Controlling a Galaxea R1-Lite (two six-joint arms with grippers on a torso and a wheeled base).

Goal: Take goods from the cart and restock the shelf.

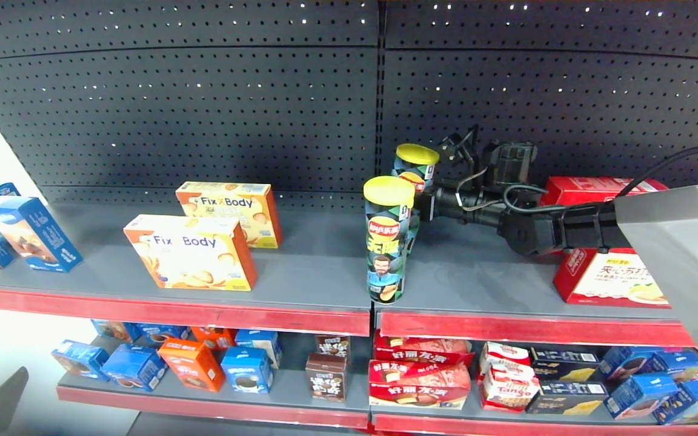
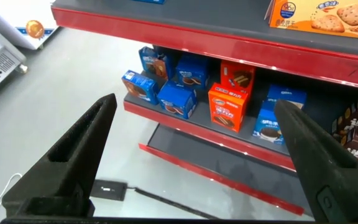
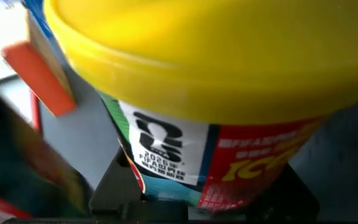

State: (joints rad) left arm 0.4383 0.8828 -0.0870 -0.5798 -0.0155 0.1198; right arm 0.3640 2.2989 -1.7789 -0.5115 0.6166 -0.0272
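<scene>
Black fingers (image 2: pixel 73 162) of the left gripper (image 2: pixel 194 102) stand wide apart with nothing between them. The gripper sits low, in front of the lower shelf (image 2: pixel 191 129), which carries small blue and orange packs (image 2: pixel 229 102).

Higher up, the grey shelf (image 1: pixel 300 272) with a red front strip carries the goods. A front can (image 1: pixel 388 239) with a yellow lid stands upright near the shelf's front edge, at the joint between the two shelf sections. Just behind it and slightly to its right is a rear can (image 1: pixel 415 169) of the same kind, also upright.

The right gripper (image 1: pixel 426 204) comes in from the right, and its jaws are clamped on the rear can's body below the lid. It cannot be told whether that can's base touches the shelf.

Two orange boxes (image 1: pixel 194 251) stand left of the cans, blue boxes (image 1: pixel 34 233) are at the far left, and red boxes (image 1: pixel 609 275) are to the right by the arm. A dark pegboard (image 1: pixel 203 109) forms the back wall.
</scene>
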